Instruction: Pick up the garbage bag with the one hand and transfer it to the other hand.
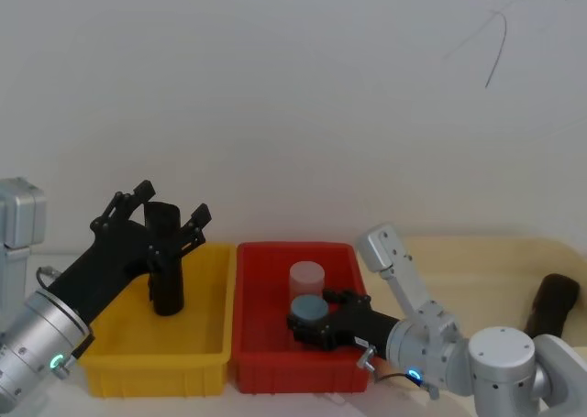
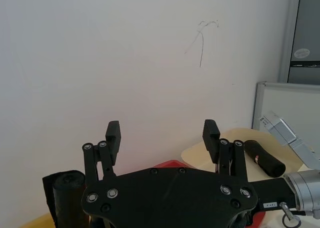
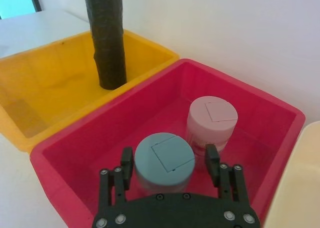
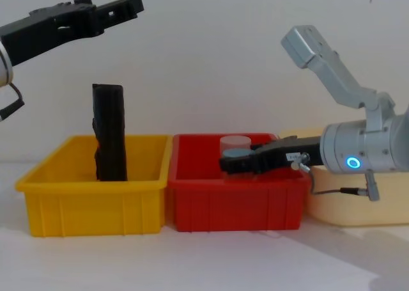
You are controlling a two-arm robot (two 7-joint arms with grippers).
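Right gripper (image 3: 170, 168) sits low in the red bin (image 3: 270, 138), fingers apart around a blue-lidded jar (image 3: 164, 160), a pink-lidded jar (image 3: 211, 119) just beyond. Left gripper (image 1: 170, 206) hangs spread wide and empty above the garbage bag (image 4: 109, 132), standing upright beneath it in the yellow bin (image 4: 89, 208). No label is readable.

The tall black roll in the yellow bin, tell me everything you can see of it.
The tall black cylindrical roll of glossy plastic stands upright in the yellow plastic bin, rising well above its rim. Its surface looks wrinkled, like wound film, and its top end is closed. Its base rests on the bin floor, near the back wall. The left pincer, open, hangs above the roll's top without touching it.
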